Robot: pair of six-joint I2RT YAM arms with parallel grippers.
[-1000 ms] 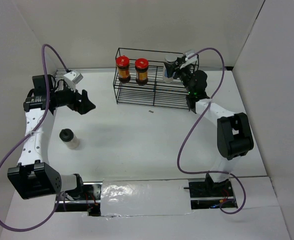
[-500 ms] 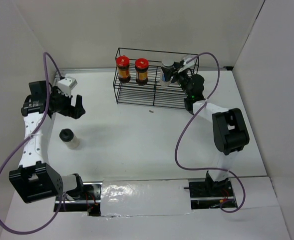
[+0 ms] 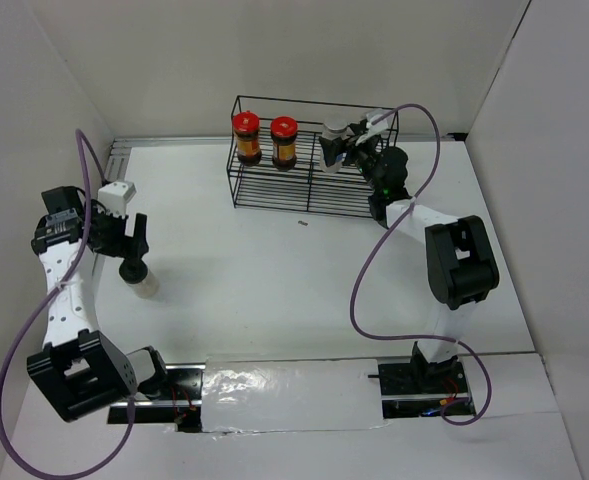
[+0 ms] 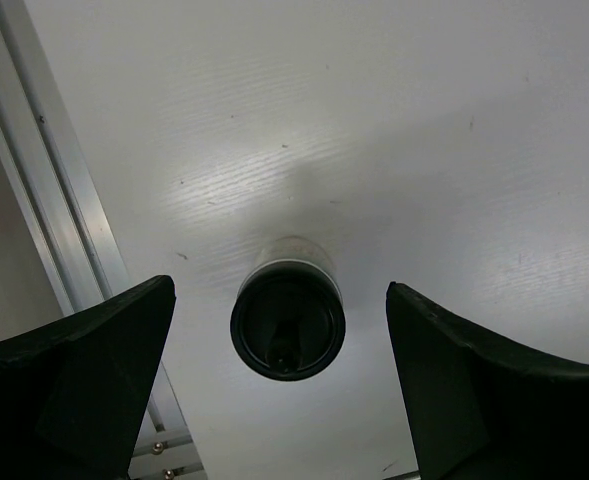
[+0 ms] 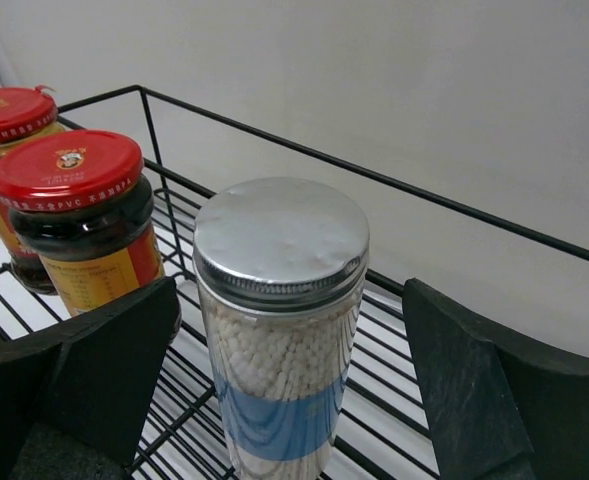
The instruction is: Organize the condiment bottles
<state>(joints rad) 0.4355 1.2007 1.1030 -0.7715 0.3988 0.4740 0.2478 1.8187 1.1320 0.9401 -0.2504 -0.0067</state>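
Two brown jars with red lids [image 3: 246, 137] [image 3: 284, 141] stand in the left half of the black wire rack [image 3: 304, 200]. The white bottle with a blue band and silver lid [image 3: 330, 150] stands upright in the rack's right half. My right gripper [image 3: 348, 150] is open, its fingers [image 5: 94, 370] on either side of that bottle [image 5: 279, 330] and apart from it. The pale bottle with a black cap [image 3: 140, 278] stands on the table at the left. My left gripper [image 3: 122, 248] hangs open above it, the cap [image 4: 287, 322] showing between its fingers [image 4: 494, 380].
The red-lidded jars [image 5: 79, 215] [image 5: 9, 130] stand close to the left of the white bottle. The rack's top wire [image 5: 374, 175] runs behind it. An aluminium rail [image 4: 54, 200] borders the table's left edge. A small dark speck [image 3: 302, 224] lies before the rack.
My right gripper has opened and let go of the white bottle, which now stands in the rack. My left arm has swung toward the near left, over the black-capped bottle.
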